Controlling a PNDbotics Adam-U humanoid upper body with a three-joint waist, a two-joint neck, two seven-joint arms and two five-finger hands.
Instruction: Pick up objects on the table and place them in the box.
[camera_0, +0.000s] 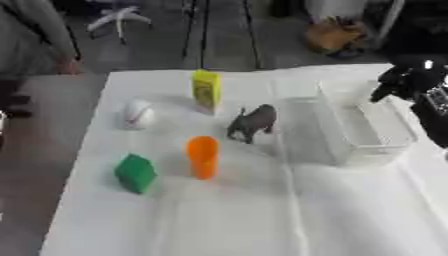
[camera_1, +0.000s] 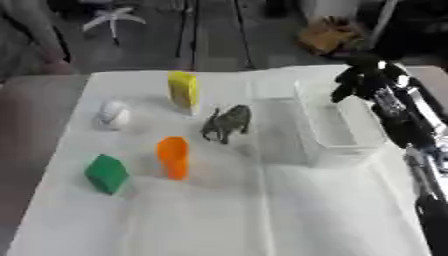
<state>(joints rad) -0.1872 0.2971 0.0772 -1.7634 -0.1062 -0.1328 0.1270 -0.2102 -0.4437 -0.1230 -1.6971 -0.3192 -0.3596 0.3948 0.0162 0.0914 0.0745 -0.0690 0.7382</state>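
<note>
Where the white table (camera_0: 350, 220) fills most of both views, a white plastic box (camera_1: 337, 135) is seen on its right part, open at the top, and nothing can be made out inside it. The right arm (camera_1: 407, 125) is brought in along the right edge, black with silver parts, and it lies beside the box's right wall. The right hand (camera_1: 360, 75) is held over the far right corner of the box; its fingers are seen curled downward, but whether anything is held in them cannot be told. The left hand is partly shown at the left edge of the left eye view.

Five objects are spread on the table to the left of the box, all apart from one another. A yellow carton (camera_0: 206, 91) is stood upright at the far side. A dark grey animal figure (camera_0: 254, 122) is set on its legs just beside the box's left wall, nearest of the five to it. An orange object (camera_0: 202, 156), round at the top and narrower below, is placed upright nearer the camera. A green block (camera_0: 136, 173) is set to the left of the orange one, tilted a little. A small white rounded object (camera_0: 136, 114) is found at the far left, beside the yellow carton but well clear of it.
</note>
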